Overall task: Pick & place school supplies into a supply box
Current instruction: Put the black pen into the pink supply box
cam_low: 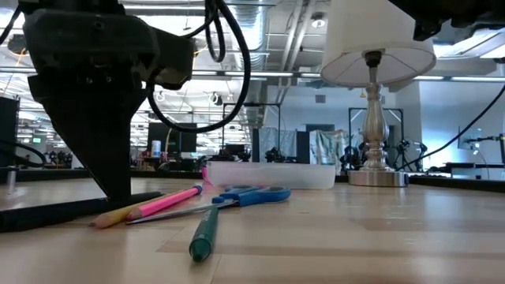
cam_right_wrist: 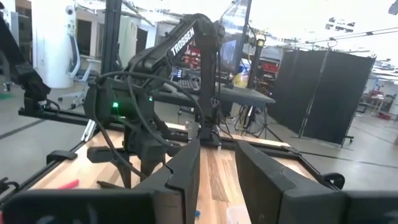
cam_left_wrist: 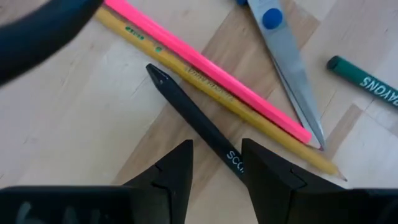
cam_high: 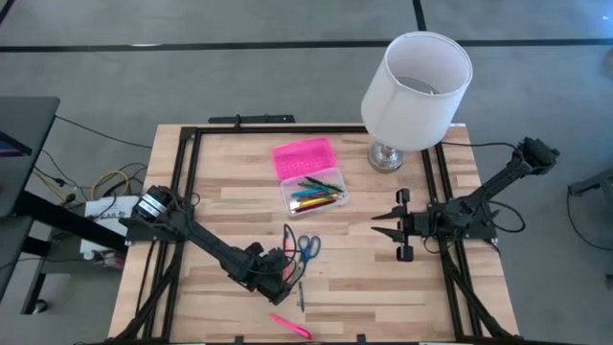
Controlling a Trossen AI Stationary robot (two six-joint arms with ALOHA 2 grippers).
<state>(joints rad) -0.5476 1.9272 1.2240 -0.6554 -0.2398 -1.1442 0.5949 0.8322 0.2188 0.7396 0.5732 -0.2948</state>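
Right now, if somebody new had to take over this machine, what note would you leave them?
Left gripper: open, low over the black pen, straddling it, nothing held.
Right gripper: open, empty, waiting right of the supply box.
Done: the box lies open and already holds several pens and pencils.
Left: black pen, yellow pencil, pink pencil, scissors and green pen near the left gripper; another pink pen at the table's front edge.
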